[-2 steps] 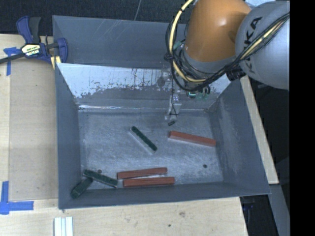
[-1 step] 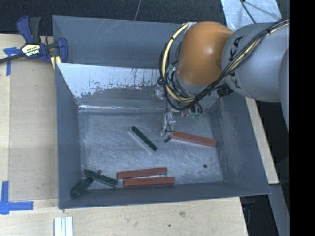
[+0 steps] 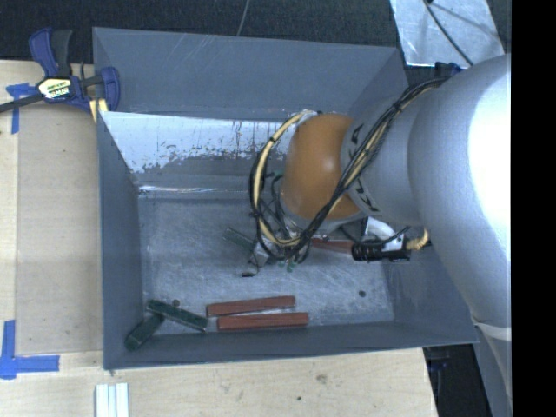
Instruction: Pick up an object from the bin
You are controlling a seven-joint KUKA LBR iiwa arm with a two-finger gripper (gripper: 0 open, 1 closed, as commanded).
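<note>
Gripper [image 3: 259, 259] low near bin [image 3: 117, 233] centre; grip state not discernible. Brown bars [image 3: 252, 306], dk-green pieces [image 3: 169, 316] along front wall.

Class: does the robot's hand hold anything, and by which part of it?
It cannot be told. The hand is low over the middle of the bin; two brown sticks lie away from it by the near wall.

No legible text, label or number on the bin [image 3: 261, 76]
</note>
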